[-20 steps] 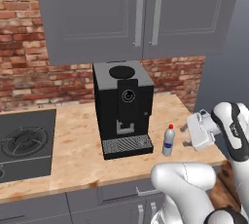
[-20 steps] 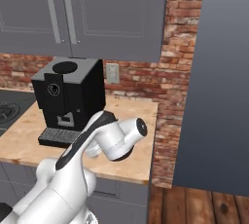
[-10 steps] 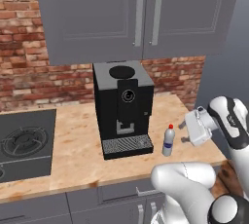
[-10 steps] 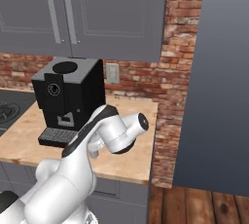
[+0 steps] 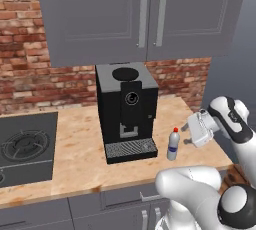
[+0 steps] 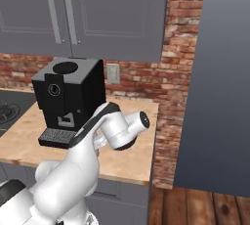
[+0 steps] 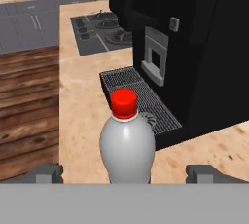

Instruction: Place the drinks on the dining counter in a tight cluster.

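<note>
One of the drinks, a small grey bottle with a red cap (image 5: 173,144), stands upright on the wooden counter just right of the coffee machine's drip tray. My gripper (image 5: 186,134) hovers at bottle height immediately to its right, pointing at it, jaws open and empty. In the hand view the bottle (image 7: 127,145) is close and centred between the two fingertips of the gripper (image 7: 125,174), which are spread wide on either side without touching it. The dining counter is out of view.
A black coffee machine (image 5: 127,111) stands against the brick wall, close to the left of the bottle. A stove top (image 5: 25,146) lies further left. The counter's right end (image 6: 141,155) stops short of a tall grey panel (image 6: 219,72). Grey wall cabinets (image 5: 145,14) hang above.
The hand has edged slightly left towards the bottle and the wrist has risen a little. The jaws stay open and the bottle has not moved.
</note>
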Available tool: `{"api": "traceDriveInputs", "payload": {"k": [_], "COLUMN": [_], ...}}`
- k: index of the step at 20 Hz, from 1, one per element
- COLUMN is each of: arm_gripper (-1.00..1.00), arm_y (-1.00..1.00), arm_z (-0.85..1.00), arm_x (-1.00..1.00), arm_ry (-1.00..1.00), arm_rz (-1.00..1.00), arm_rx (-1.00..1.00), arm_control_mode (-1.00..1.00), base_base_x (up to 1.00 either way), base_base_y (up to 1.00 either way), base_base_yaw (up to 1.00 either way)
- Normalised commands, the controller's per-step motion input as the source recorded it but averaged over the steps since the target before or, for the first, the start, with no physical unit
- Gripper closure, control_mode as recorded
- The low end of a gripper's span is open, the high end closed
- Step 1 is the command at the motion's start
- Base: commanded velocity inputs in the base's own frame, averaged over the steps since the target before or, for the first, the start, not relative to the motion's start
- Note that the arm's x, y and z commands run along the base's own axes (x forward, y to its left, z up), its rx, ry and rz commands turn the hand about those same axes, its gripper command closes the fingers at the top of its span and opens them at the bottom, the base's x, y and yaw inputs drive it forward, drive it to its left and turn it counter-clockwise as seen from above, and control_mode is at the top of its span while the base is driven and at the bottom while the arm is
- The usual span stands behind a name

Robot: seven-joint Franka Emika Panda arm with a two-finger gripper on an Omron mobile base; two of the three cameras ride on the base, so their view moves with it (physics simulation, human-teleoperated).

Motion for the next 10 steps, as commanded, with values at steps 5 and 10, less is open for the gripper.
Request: {"api": "traceDriveInputs", "payload": {"k": [5, 10], "arm_gripper": [-1.00, -1.00], "arm_y": [0.00, 0.03], "arm_z": [-0.04, -0.06], "arm_x": [-0.13, -0.10], "arm_ry": [0.00, 0.00], "arm_rz": [0.00, 0.00], "arm_rx": [0.00, 0.00], "arm_control_mode": [-1.00, -1.00], "base_base_x": [0.00, 0.00], "base_base_y": [0.00, 0.00], "base_base_yaw": [0.00, 0.00]}}
